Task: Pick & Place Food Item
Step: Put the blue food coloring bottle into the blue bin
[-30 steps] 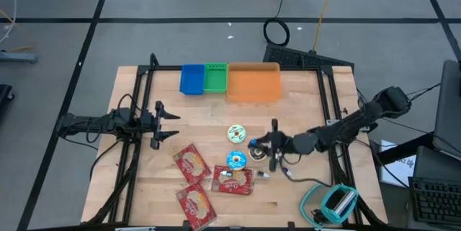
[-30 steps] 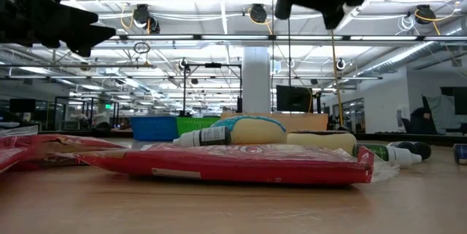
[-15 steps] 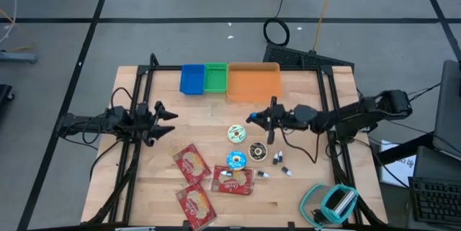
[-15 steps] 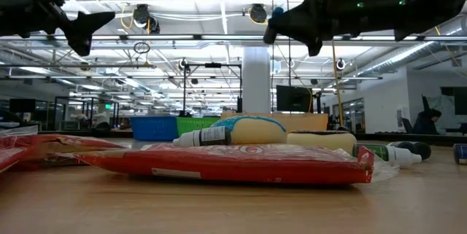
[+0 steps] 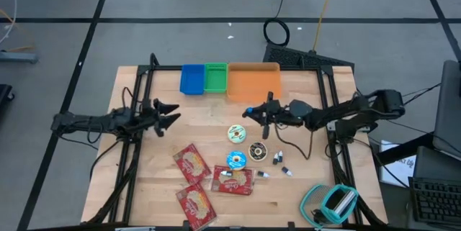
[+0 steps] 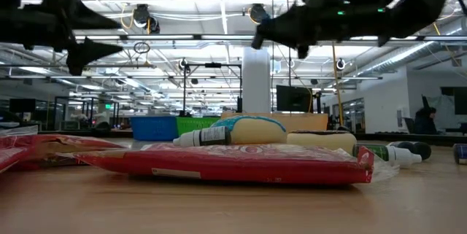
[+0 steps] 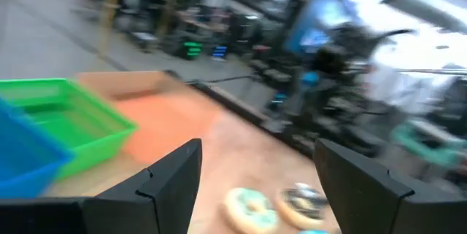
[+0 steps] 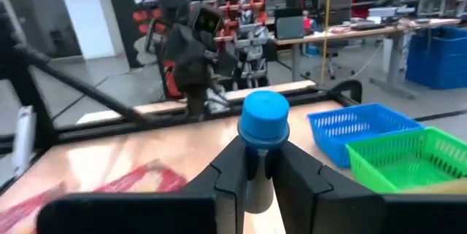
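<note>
My right gripper [image 5: 253, 112] hangs above the table just near of the orange tray [image 5: 253, 81], pointing toward the table's left, shut on a small white bottle with a blue cap [image 8: 264, 116]. On the wood in front of it lie three doughnuts [image 5: 236, 133], small bottles [image 5: 279, 159] and red packets [image 5: 191, 162]. My left gripper [image 5: 170, 116] hovers open at the table's left side, near the blue bin [image 5: 191, 79], with nothing between its fingers [image 7: 171, 183]. My right gripper pinches the bottle's white body [image 8: 258, 183] between its two fingers [image 8: 232, 170], just below the blue cap. The fingers run level from the table's right, across the bottle. The cap juts up above the fingertips, and the bottle is clear of the table.
A green bin [image 5: 215, 77] stands between the blue bin and the orange tray along the far edge. A teal object [image 5: 335, 202] lies at the near right corner. A black frame [image 5: 137, 101] runs along the table's left and right sides.
My right gripper has swung from over the doughnuts toward the far edge and a little left, keeping the bottle pinched and upright. My left gripper has rolled about its own axis in place and stays open.
</note>
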Controlling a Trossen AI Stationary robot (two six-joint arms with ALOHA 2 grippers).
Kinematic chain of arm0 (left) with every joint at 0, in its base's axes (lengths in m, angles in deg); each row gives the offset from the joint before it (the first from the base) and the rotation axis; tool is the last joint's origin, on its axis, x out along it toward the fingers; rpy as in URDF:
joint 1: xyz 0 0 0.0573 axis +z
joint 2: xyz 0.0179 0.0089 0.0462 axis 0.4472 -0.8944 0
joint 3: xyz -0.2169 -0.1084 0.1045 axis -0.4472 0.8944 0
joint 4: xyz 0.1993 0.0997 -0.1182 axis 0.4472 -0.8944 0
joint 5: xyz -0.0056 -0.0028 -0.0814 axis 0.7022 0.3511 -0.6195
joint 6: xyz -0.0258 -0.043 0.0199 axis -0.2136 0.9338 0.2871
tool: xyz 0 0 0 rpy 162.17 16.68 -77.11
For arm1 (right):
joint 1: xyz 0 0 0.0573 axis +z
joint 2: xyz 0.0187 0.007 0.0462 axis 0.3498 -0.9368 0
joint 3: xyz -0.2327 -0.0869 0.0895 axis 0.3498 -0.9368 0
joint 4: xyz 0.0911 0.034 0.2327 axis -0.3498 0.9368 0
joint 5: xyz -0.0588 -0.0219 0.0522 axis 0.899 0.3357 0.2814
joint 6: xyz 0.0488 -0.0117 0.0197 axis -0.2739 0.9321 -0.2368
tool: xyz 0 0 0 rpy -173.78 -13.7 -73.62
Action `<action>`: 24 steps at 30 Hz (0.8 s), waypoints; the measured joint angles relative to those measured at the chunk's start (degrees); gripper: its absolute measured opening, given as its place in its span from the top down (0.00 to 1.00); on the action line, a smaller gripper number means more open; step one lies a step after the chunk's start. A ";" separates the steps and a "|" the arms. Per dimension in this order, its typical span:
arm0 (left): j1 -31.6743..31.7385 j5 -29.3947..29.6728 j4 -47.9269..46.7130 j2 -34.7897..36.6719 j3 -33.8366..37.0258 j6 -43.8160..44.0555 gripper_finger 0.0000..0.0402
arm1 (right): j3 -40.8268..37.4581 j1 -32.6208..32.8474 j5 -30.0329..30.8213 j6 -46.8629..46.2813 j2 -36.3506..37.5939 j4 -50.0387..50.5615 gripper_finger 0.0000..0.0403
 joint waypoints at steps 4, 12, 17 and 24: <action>2.03 4.12 4.46 -7.32 0.00 -0.74 0.34 | 4.86 -2.34 -3.01 -0.10 -6.06 0.21 0.89; 5.57 -4.03 21.08 -22.92 0.00 -3.29 0.34 | 14.32 -6.14 -11.32 -0.19 -14.36 0.16 0.89; 5.58 -5.51 31.32 -34.06 -0.71 -10.75 0.34 | 17.57 -6.32 -15.35 -0.18 -17.31 1.66 0.89; 5.57 -10.56 32.09 -49.43 -9.29 -17.84 0.34 | 18.53 -6.01 -14.98 -0.18 -18.41 1.66 0.89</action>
